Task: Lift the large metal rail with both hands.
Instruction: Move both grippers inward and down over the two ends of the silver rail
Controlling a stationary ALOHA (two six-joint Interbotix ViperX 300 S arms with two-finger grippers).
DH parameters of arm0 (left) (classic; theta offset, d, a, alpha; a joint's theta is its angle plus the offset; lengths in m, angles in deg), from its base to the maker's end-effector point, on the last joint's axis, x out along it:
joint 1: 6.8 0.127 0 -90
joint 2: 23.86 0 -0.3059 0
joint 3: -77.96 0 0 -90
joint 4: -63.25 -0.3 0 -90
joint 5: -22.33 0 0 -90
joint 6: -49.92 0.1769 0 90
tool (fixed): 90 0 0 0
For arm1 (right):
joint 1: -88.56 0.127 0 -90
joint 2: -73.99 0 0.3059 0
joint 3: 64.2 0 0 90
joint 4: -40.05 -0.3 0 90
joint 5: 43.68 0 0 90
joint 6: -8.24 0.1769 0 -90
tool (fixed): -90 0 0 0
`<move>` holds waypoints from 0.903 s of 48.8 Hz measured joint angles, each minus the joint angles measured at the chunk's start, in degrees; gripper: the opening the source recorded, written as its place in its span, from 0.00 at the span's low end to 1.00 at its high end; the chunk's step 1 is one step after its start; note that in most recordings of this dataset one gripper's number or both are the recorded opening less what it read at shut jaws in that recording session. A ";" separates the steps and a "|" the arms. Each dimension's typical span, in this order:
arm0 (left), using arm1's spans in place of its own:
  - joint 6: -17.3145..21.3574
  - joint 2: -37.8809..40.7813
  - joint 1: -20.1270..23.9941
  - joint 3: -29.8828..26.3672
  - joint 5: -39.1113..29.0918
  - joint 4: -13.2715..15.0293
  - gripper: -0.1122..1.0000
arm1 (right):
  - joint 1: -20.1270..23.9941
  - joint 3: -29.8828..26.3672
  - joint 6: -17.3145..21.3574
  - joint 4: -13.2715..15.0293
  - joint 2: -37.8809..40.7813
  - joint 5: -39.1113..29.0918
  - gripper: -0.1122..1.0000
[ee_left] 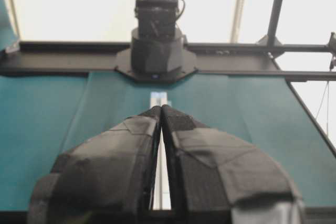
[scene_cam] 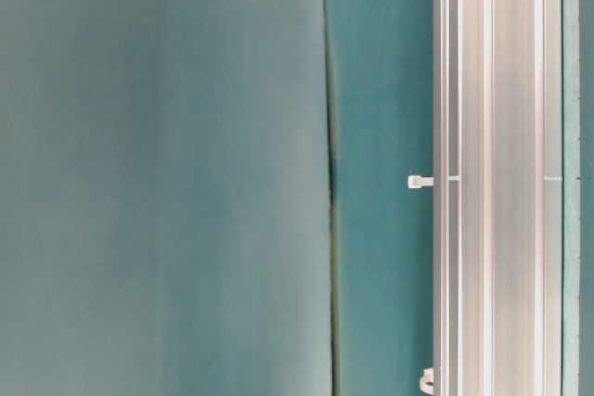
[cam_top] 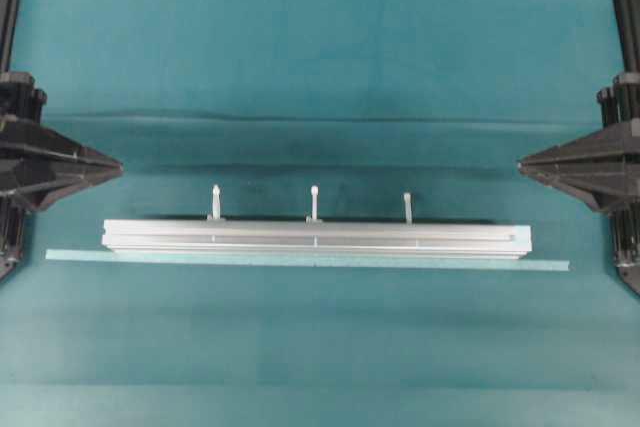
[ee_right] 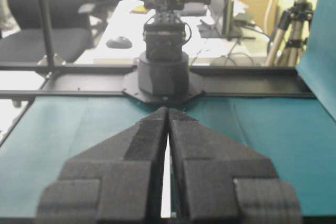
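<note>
The large metal rail [cam_top: 315, 237] lies flat across the middle of the teal cloth, grooved and silver, with three small white pegs [cam_top: 314, 202] standing along its far edge. The table-level view shows a close stretch of the rail [scene_cam: 492, 173]. My left gripper [cam_top: 118, 169] sits at the left edge, shut, tips touching, holding nothing, up and left of the rail's left end. My right gripper [cam_top: 522, 161] mirrors it at the right edge, also shut and holding nothing. In the left wrist view the rail [ee_left: 158, 98] shows beyond the closed left gripper [ee_left: 161, 107]. The right gripper [ee_right: 168, 109] hides most of the rail.
A thin pale-blue strip [cam_top: 300, 261] lies along the rail's near side, slightly longer than it. A fold line in the cloth [cam_top: 320, 119] runs behind the rail. Black frame bars [ee_left: 63, 56] and the opposite arm's base [ee_left: 156, 51] border the table's far end.
</note>
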 measured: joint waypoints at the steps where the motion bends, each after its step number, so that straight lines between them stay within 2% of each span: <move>1: -0.18 0.26 0.00 0.00 -0.53 -0.09 0.23 | 0.00 0.00 0.00 -0.09 0.00 0.00 0.20; 3: -1.41 1.14 0.18 -0.09 -2.46 -0.09 0.23 | -0.18 0.09 0.09 -0.35 0.35 -0.26 0.16; 6: -2.90 2.99 0.35 -0.18 -5.71 -0.26 0.15 | -0.62 0.09 0.79 -2.90 1.23 -2.20 0.10; 9: -3.52 3.87 0.53 -0.44 -8.17 -0.44 0.10 | -1.14 -0.18 2.02 -5.19 2.29 -5.10 0.10; 13: -4.13 3.69 0.53 -1.32 -10.99 -0.53 0.09 | -1.23 -1.58 4.57 -7.38 4.13 -11.07 0.10; 20: -5.01 4.75 0.44 -3.78 -17.67 -0.53 0.09 | -1.32 -5.01 6.42 -7.91 7.21 -22.15 0.10; 31: -5.62 10.37 0.44 -10.02 -34.63 -0.62 0.09 | -1.32 -12.30 6.50 -7.91 13.54 -39.02 0.10; 44: -6.06 16.35 -0.18 -15.29 -45.09 -0.62 0.09 | -0.35 -18.98 6.50 -8.00 23.12 -55.28 0.10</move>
